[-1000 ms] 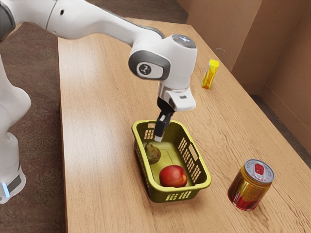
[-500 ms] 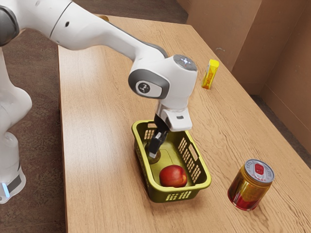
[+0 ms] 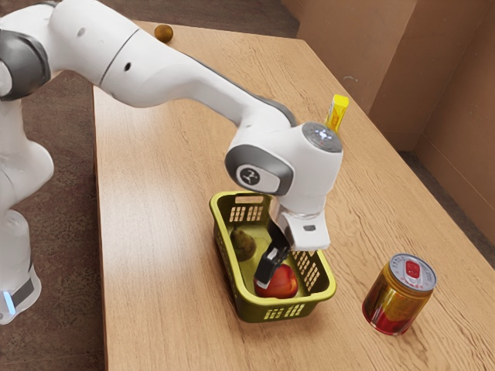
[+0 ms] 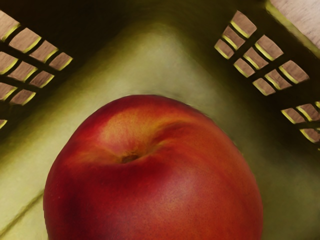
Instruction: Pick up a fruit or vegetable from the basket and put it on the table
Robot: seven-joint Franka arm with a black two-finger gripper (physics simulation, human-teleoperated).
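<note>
**Operator:** Step?

**Engineer:** Looks like you're on the grasp. Your gripper point(image 3: 267, 280) is down in the green basket point(image 3: 255, 311), right at the nectarine point(image 3: 284, 284) on the basket floor. Can't tell if it's open or closed. Next: check alignment, grip, lift clear of the rim, set it on the tabletop point(image 3: 155, 232).

**Operator:** Labels?

**Engineer:** No brand you can read. Gold-and-red can point(image 3: 396, 300): red mark point(image 3: 412, 269) on its lid. Yellow pack point(image 3: 337, 114): print illegible. Arm joint: round logo point(image 3: 249, 177), no legible words.
</note>
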